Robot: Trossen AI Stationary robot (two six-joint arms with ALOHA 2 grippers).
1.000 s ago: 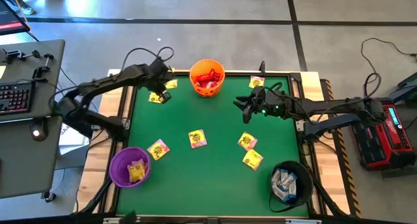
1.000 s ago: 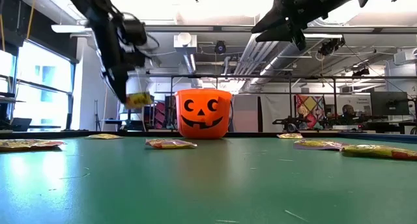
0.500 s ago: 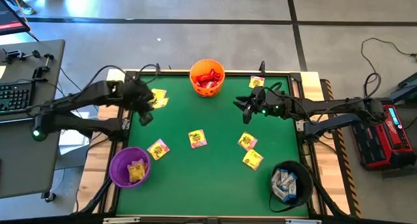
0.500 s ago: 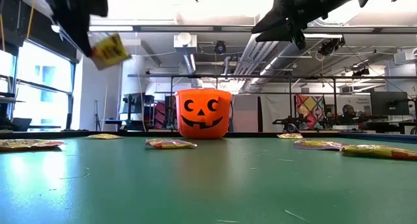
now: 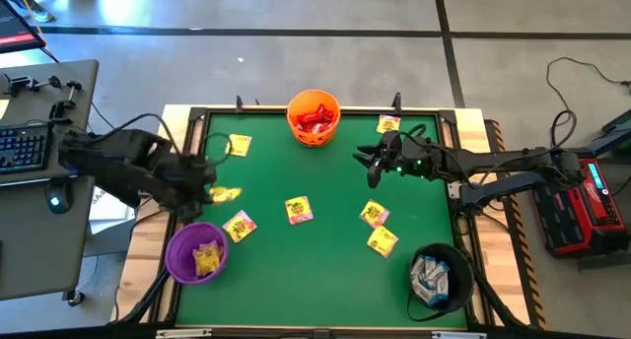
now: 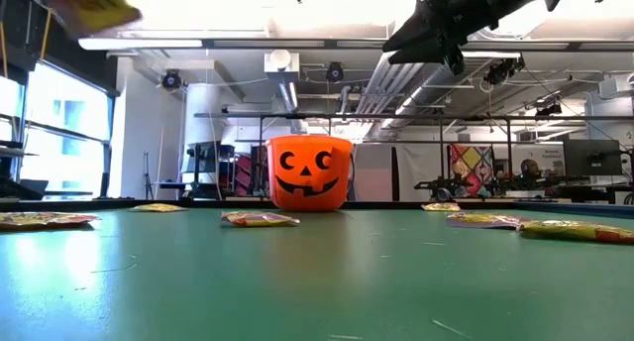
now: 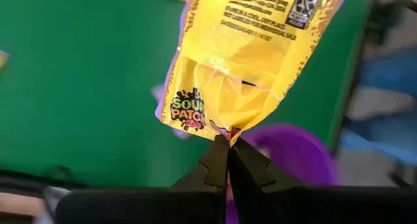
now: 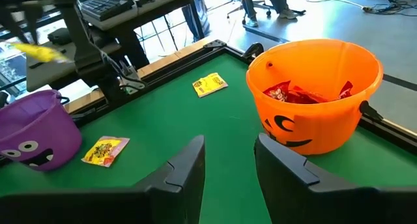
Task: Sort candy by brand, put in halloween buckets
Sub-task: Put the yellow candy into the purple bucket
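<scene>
One yellow candy packet (image 7: 244, 61) hangs pinched in the left end effector (image 7: 227, 160), purple bucket (image 5: 196, 252) just below and nearest.

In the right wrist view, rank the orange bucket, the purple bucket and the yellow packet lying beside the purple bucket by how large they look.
1. Orange bucket, largest, though it is nearest the camera.
2. Purple bucket, partly cut off at the edge; its true size against the orange one is unsure.
3. Yellow packet, plainly smallest.
</scene>
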